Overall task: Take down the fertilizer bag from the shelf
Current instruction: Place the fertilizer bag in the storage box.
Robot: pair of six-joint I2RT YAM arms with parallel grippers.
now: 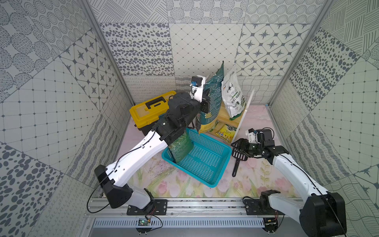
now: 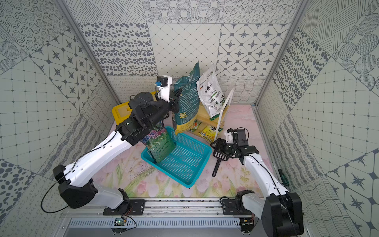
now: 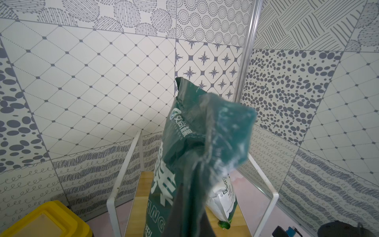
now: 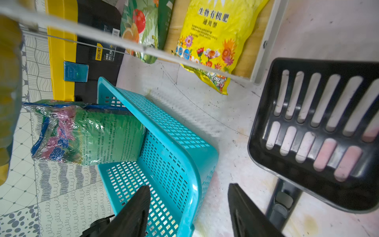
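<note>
Left gripper (image 1: 205, 102) is clamping tight on the side edge of the dark green fertilizer bag (image 1: 214, 98) and holding it upright in front of the shelf (image 1: 222, 119). The bag's bottom is hanging over the far rim of the teal basket (image 1: 224, 164). It seems lifted clear of the top board, hard to confirm. White bag (image 1: 232, 96) is standing on the top tier, and yellow bag (image 1: 225, 133) is lying on the lower one. Right gripper (image 4: 188, 185) is hovering with jaws apart, holding nothing, beside the black scoop (image 4: 315, 127).
</note>
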